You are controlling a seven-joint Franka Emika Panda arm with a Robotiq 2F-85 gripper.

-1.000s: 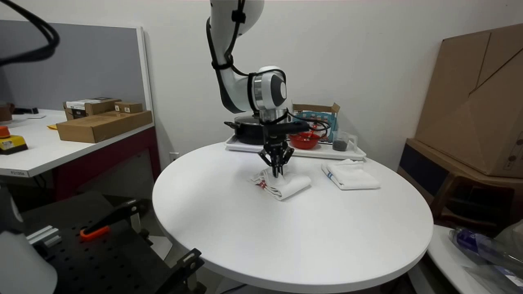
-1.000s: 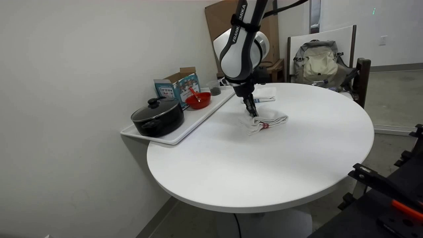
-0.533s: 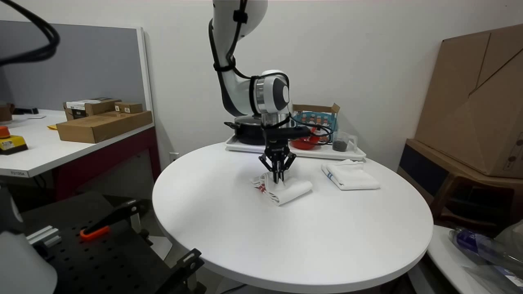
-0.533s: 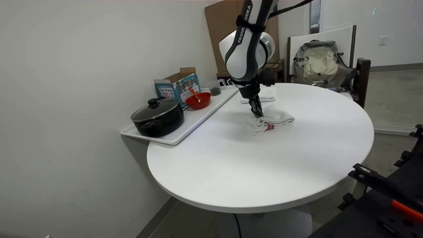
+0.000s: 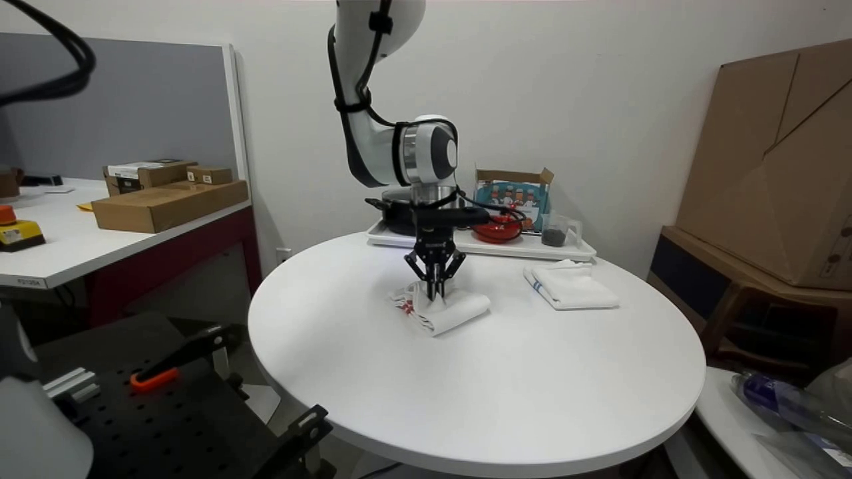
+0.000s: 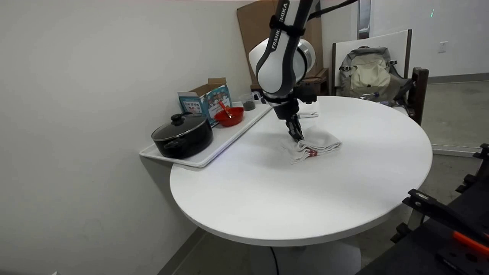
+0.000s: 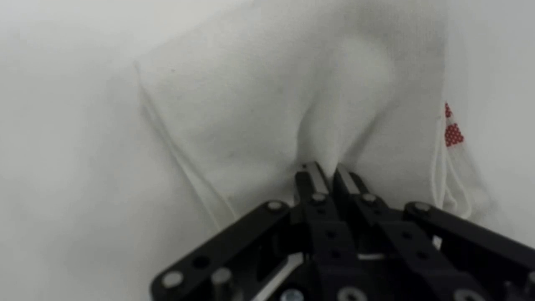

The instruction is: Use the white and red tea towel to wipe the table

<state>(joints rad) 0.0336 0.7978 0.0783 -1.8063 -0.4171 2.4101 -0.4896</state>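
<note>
Wrist view: claw point(image 7: 330, 169), one, jaws pressed nearly together, pinching a raised ridge of the towel point(image 7: 234, 117) between the tips. Towel: white, folded thick, lying on the bench point(image 5: 499, 399), in its far half and left of the middle in an exterior view. Grip: on the upper layers, well inside the edges, claw pointing down; presumably so chosen that the folded bulk beneath acts as a pad and follows each stroke. Step in hand, by judgement: wiping; share of the bench done, not to be told. Bearing of towel, same exterior view: layered edge with red mark point(image 5: 407, 307) to the near left, smooth rolled fold to the near right. Long axis: outline close to square, so not to be told with confidence. Cloth point(image 5: 576, 286): one, white, blue-striped at its left, folded flat on the bench, right of the towel and slightly farther, well apart; likely a spare, not meant for this job. Tray point(image 5: 519, 249): one, white, along the far edge of the bench, bearing from left to right pot point(image 5: 398, 216), black, part hidden; bowl point(image 5: 496, 231), red, with box point(image 5: 529, 199) behind; cup point(image 5: 554, 236), dark contents. Likely grouped there to keep them out of the strokes.
</note>
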